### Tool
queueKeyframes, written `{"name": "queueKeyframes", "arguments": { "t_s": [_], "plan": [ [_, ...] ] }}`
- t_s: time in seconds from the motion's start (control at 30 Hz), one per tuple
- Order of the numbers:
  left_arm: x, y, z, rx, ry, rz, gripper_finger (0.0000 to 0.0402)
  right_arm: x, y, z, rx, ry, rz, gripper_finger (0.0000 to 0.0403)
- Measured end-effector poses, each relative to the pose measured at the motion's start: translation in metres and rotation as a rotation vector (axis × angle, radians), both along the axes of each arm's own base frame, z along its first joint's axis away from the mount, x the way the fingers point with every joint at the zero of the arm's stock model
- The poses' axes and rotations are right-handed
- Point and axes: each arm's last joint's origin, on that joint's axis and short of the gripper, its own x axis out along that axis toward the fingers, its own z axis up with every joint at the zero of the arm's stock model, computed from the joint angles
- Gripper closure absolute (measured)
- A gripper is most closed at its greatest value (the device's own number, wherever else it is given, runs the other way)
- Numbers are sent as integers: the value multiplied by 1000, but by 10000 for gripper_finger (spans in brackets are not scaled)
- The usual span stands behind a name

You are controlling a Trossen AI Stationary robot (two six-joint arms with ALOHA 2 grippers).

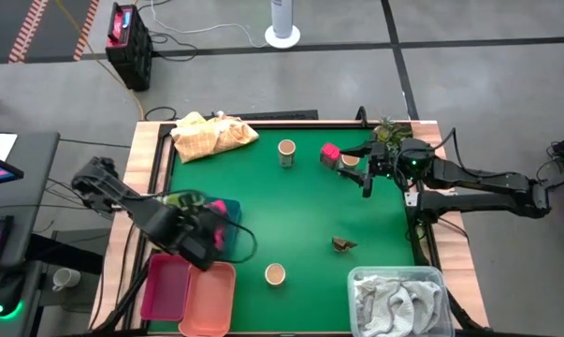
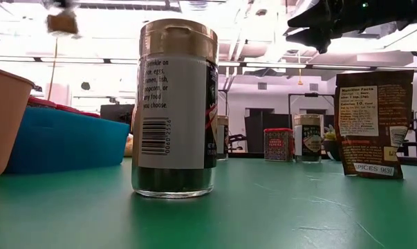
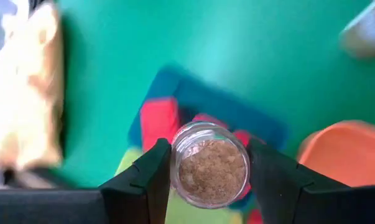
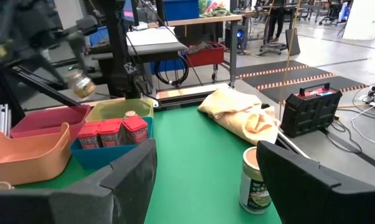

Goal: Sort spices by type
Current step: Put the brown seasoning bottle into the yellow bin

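Note:
My left gripper (image 3: 210, 149) (image 1: 216, 231) is shut on a small clear jar of brown spice (image 3: 212, 173) above the blue bin (image 3: 175, 84), which holds pink-red packets (image 4: 110, 133). My right gripper (image 4: 206, 149) (image 1: 361, 173) hangs open over the table's far right part. A pink-red packet (image 1: 330, 153) and a tan-lidded jar (image 1: 350, 161) stand beside it. Two more tan-lidded jars stand on the green mat, one far (image 1: 286, 151) (image 4: 255, 177), one near (image 1: 275, 273) (image 2: 175, 107). A brown packet (image 1: 343, 244) (image 2: 374, 124) stands right of the middle. My left gripper pinches the small jar by its round side wall (image 3: 176, 167), one finger on each side. The fingers come from above, pointing down. A round end of the jar faces the wrist camera. The jar (image 4: 81, 84) is lifted clear above the bins and tilted.
A green bin (image 4: 115, 110) adjoins the blue one; pink (image 1: 165, 285) and orange (image 1: 209, 298) bins sit at the near left corner. A yellow cloth (image 1: 211, 134) lies at the far left, and a grey-white towel in a clear tub (image 1: 398, 298) at the near right. The mat's middle (image 1: 291, 211) is bare.

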Motion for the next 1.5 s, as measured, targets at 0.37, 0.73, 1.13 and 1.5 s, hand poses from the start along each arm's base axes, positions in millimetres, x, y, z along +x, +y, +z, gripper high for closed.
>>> {"name": "queueKeyframes", "arguments": {
  "t_s": [0.37,0.73,1.13,1.5],
  "plan": [
    [-56,20,-53,-141,32,185,228,0,0,0,2,-1,-1,100],
    [-73,24,-104,-196,136,344,228,0,0,0,2,-1,-1,100],
    [-81,29,-150,-209,145,436,226,0,0,0,2,-2,-1,100],
    [-80,29,-161,-239,123,452,186,0,0,0,2,-2,-1,100]
  ]
}}
